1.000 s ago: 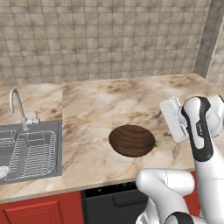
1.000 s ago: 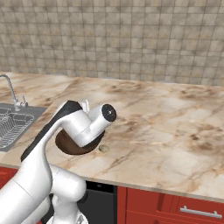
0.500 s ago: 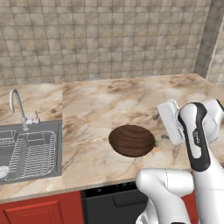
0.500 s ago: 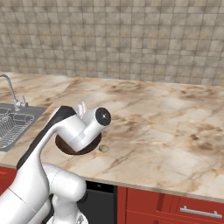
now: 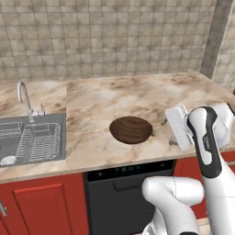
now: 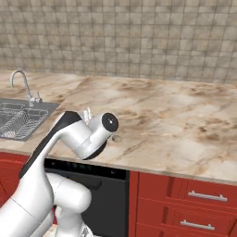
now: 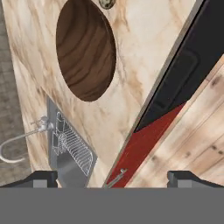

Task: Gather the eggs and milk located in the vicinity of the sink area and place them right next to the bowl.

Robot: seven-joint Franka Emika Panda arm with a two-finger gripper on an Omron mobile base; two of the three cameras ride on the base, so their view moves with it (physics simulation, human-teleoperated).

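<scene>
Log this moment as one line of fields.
gripper: open, holding nothing | wide dark-brown wooden bowl: on marble counter | small olive-tan egg: beside bowl | grey steel sink: away from gripper

You face marbled beige counter (image 5: 101, 105) over red cabinets. Dark wooden bowl (image 5: 131, 129) sits near front edge, upright. Tiny olive-tan egg (image 7: 106, 3) lies on counter just beside bowl, on side away from sink. Steel sink (image 5: 32, 137) set into counter well left of bowl, wire rack inside, chrome faucet (image 5: 25, 98) behind basin.
</scene>
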